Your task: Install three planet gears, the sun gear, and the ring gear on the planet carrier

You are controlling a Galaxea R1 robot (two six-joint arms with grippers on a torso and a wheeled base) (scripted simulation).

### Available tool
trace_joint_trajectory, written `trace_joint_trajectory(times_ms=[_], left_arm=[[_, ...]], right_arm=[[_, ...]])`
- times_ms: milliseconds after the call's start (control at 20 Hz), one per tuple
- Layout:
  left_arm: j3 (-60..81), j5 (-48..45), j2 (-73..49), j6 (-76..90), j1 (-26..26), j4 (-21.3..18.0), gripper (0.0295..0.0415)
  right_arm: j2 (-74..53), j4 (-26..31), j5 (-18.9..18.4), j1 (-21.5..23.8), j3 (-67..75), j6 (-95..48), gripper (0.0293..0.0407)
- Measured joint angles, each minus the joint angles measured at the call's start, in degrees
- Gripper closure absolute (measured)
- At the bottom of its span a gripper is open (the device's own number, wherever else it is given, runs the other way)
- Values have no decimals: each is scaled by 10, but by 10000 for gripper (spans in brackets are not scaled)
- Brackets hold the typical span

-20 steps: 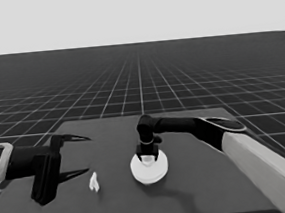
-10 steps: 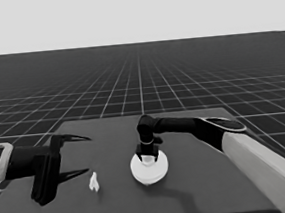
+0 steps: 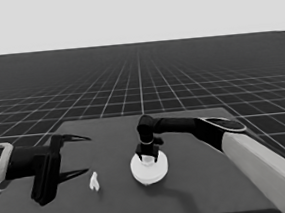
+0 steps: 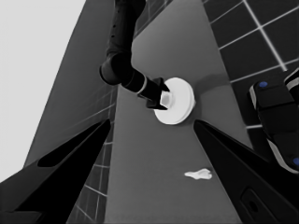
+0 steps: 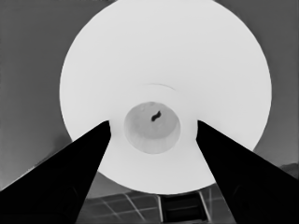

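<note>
Larger round part point(image 3: 149, 167) under right claw point(image 3: 147, 156), gears hidden

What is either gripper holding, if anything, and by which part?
Nothing: the right gripper, open, straddles the raised middle of the larger round part; the left gripper waits empty.

No readable text or markings

Head view: elevated, looking down across the tabletop point(image 3: 200, 192) toward the horizon. Left wrist view: turned sideways, looking along the tabletop from farther off. Right wrist view: very close, straight down. All three share the larger round part point(image 3: 149, 167) point(image 4: 175, 101) point(image 5: 166, 88).
</note>
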Motion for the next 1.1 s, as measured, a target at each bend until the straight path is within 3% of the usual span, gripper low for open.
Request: trace_joint_trajectory(times_ms=[1100], left_arm=[[0, 0, 0, 0, 0, 0, 326]], right_arm=[[0, 0, 0, 0, 0, 110, 349]])
